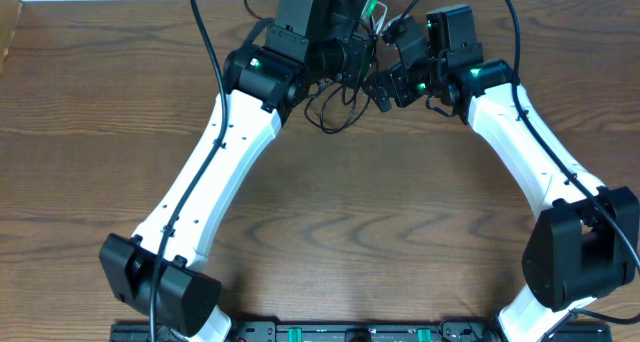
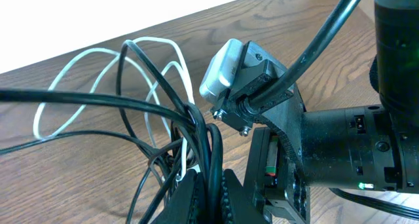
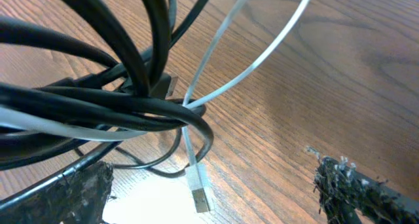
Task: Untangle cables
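The cables (image 1: 335, 110) hang as a tangled bunch between both wrists at the far middle of the table. My left gripper (image 2: 209, 188) is shut with black cables of the bunch at its fingertips. A white cable (image 2: 98, 60) loops out to the left over the wood. In the right wrist view the black strands (image 3: 131, 106) cross in a knot, and the white cable (image 3: 216, 47) runs through them, with its plug end (image 3: 200, 192) dangling. My right gripper (image 3: 222, 198) stands wide open around that plug, touching nothing. In the overhead view the left gripper (image 1: 348, 57) and right gripper (image 1: 385, 84) are close together.
The right arm's wrist camera housing (image 2: 229, 70) sits close beside the left gripper's jaws. The wooden table (image 1: 350, 232) stretches toward the near edge, and its far edge (image 2: 196, 14) lies just behind the cables. The arm bases (image 1: 160, 282) stand at the front corners.
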Controlling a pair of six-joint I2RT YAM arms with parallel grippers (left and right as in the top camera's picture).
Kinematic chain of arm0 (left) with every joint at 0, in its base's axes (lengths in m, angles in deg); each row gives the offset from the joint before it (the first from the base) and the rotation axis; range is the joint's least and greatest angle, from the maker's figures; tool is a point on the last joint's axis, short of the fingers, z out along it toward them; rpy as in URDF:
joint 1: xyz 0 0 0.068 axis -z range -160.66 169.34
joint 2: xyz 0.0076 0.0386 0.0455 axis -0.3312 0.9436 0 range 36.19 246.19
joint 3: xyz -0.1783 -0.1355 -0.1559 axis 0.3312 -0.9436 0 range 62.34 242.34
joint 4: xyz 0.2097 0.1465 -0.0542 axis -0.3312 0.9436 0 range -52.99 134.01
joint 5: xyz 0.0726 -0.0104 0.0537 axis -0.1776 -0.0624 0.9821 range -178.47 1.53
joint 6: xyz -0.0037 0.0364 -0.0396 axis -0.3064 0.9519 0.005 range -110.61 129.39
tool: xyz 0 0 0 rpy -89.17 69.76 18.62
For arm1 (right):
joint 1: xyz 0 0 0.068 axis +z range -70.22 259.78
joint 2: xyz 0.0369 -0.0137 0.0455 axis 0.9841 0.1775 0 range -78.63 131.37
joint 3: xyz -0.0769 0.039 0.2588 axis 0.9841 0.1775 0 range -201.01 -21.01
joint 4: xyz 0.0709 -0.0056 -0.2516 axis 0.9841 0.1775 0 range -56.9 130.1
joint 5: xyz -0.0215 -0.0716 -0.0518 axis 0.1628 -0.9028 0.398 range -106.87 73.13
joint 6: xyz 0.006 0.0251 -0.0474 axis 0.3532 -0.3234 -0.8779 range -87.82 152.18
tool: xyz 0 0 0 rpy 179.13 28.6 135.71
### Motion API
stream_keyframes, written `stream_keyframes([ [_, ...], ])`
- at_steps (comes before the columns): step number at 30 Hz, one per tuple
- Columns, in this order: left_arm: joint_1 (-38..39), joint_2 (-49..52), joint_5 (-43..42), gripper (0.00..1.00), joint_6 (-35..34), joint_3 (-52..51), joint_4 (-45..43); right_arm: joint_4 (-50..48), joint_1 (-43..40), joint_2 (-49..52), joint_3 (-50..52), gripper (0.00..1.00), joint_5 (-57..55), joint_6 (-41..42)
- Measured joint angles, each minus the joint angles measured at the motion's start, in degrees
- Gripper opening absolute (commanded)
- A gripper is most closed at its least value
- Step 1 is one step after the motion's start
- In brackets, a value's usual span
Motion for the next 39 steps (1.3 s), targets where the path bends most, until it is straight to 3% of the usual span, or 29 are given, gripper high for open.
stream_keyframes([
  [24, 0.0, 0.0, 1.7, 0.08, 1.4, 0.0, 0.0, 2.2, 0.3, -3.1, 0.0, 0.95, 2.8, -0.3],
  [39, 0.0, 0.0, 1.7, 0.08, 1.4, 0.0, 0.0, -1.6, 1.7, -3.1, 0.0, 0.95, 2.8, -0.5],
])
